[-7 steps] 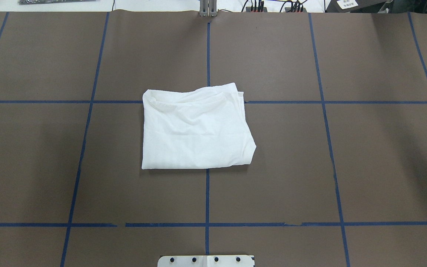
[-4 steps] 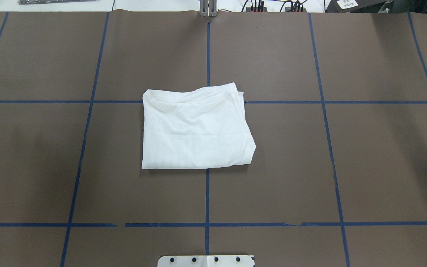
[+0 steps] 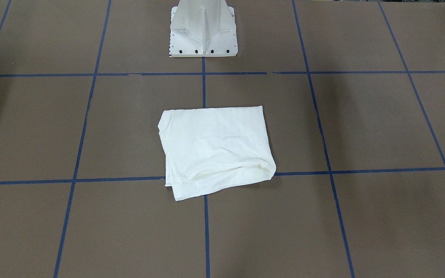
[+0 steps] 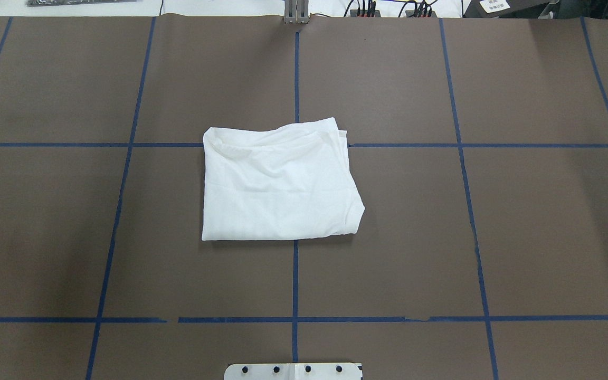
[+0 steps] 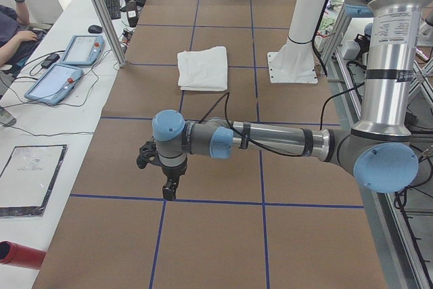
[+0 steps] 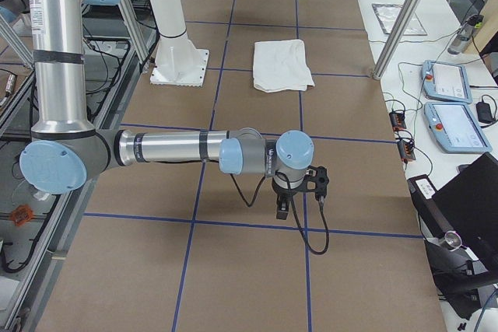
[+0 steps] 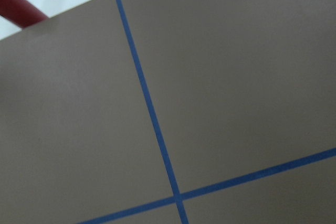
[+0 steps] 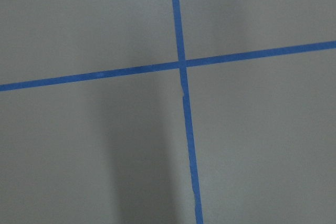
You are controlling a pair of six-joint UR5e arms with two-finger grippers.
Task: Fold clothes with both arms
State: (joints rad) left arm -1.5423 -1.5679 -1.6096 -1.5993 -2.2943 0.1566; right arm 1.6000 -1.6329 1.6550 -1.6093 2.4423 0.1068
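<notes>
The left gripper (image 5: 169, 191) and the right gripper (image 6: 282, 212) show only in the side views, small and dark, so how their jaws stand cannot be told. The pedestal base (image 4: 293, 371) is cut off by the overhead view's near edge. The folded T-shirt (image 4: 277, 182) covers its own lower layers. A person (image 5: 10, 24) at the far bench is cropped to an arm.

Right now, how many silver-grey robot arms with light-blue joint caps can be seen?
2. The left arm reaches over the brown table near its left end; the right arm does so near the right end.
</notes>
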